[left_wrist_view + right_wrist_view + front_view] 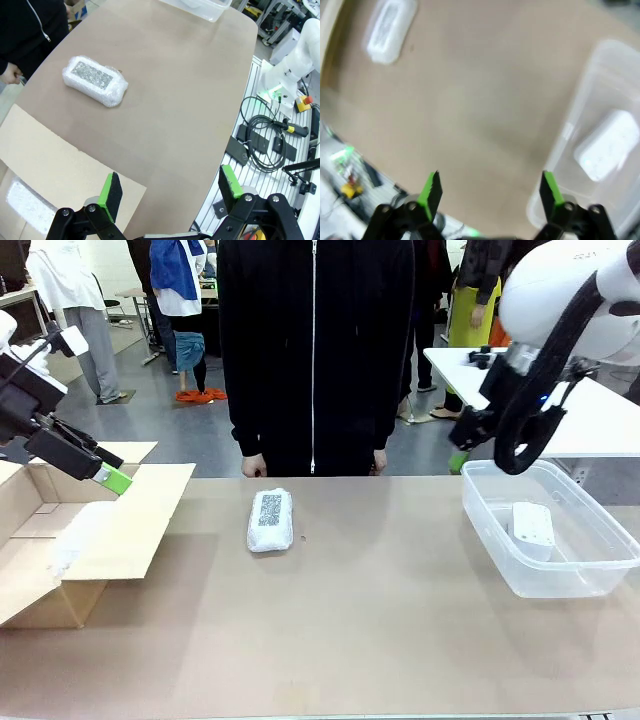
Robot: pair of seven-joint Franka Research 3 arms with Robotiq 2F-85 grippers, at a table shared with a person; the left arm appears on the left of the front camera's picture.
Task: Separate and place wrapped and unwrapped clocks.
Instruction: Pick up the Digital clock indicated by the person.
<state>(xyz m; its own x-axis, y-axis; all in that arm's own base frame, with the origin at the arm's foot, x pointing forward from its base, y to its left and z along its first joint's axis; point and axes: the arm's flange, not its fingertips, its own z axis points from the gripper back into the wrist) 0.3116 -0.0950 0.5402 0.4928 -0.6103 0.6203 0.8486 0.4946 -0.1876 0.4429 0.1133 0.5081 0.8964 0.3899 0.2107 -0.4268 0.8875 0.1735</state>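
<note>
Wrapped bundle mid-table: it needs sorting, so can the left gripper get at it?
Probably yes: the wrapped bundle lies alone on bare table, nothing over it, and the open left gripper hovers over the cardboard box flap nearby.

We saw a matt, smooth tan surface [380, 640]. On it, the oblong bundle in crinkly whitish translucent wrap [270, 520] had a bubbled, faintly shiny film. The brown cardboard box [140, 530] looked dull and papery, and the second crinkly whitish bundle [82, 535] lay inside it. The clear plastic tub [530, 590] was glossy, and the bare white plastic block [533, 528] in it looked smooth.
</note>
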